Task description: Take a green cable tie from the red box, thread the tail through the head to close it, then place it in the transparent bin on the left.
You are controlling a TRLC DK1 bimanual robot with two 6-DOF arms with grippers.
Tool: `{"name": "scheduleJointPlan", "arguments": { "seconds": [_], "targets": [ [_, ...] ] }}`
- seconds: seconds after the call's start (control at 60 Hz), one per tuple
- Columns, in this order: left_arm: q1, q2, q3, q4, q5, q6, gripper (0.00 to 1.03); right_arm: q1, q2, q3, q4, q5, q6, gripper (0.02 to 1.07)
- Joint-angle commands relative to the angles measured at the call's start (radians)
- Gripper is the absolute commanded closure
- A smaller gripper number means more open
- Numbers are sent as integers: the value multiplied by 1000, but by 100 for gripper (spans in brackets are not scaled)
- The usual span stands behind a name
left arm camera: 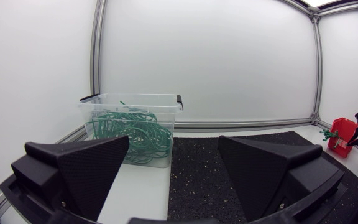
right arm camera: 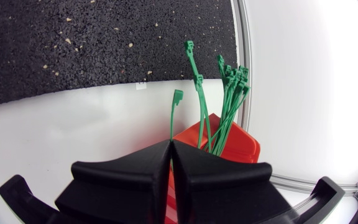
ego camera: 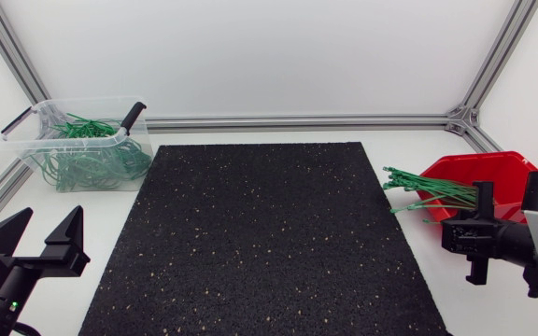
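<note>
The red box point(ego camera: 495, 173) stands at the table's right side, and a bundle of green cable ties point(ego camera: 428, 191) pokes out of it toward the black mat point(ego camera: 260, 233). My right gripper point(ego camera: 448, 235) hangs over the box's near edge. In the right wrist view the gripper point(right arm camera: 171, 144) is shut on one green cable tie point(right arm camera: 173, 115), which rises from between the fingertips apart from the bundle point(right arm camera: 225, 106). The transparent bin point(ego camera: 40, 154) at the back left holds several closed green ties. My left gripper point(ego camera: 49, 224) rests open and empty at the front left, facing the bin point(left arm camera: 132, 99).
The black mat fills the table's middle. An aluminium frame rail point(ego camera: 297, 121) runs along the back edge, with slanted rails at both back corners. White table surface point(ego camera: 110, 215) lies between the bin and my left gripper.
</note>
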Motion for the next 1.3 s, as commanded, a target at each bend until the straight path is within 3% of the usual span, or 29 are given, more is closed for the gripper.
{"name": "scheduleJointPlan", "arguments": {
  "seconds": [0.0, 0.433, 0.8, 1.1, 1.217, 1.283],
  "targets": [
    [7, -4, -39, -19, -5, -10, 3, -1, -34, 42, -57, 7, 14, 101],
    [-1, -4, -39, -19, -5, -12, 3, 99, -237, 204, -367, 1, 192, 101],
    [1, -7, -43, -3, -5, -6, 3, 395, -333, 368, -510, 136, 556, 101],
    [8, -7, -15, 8, -5, 0, 3, 645, -278, 539, -722, 185, 775, 101],
    [4, -6, 14, 1, -5, -3, 3, 712, -202, 632, -863, 163, 907, 101],
    [1, 11, 36, -6, -4, -9, 3, 749, -186, 641, -880, 151, 947, 101]
  ]
}}
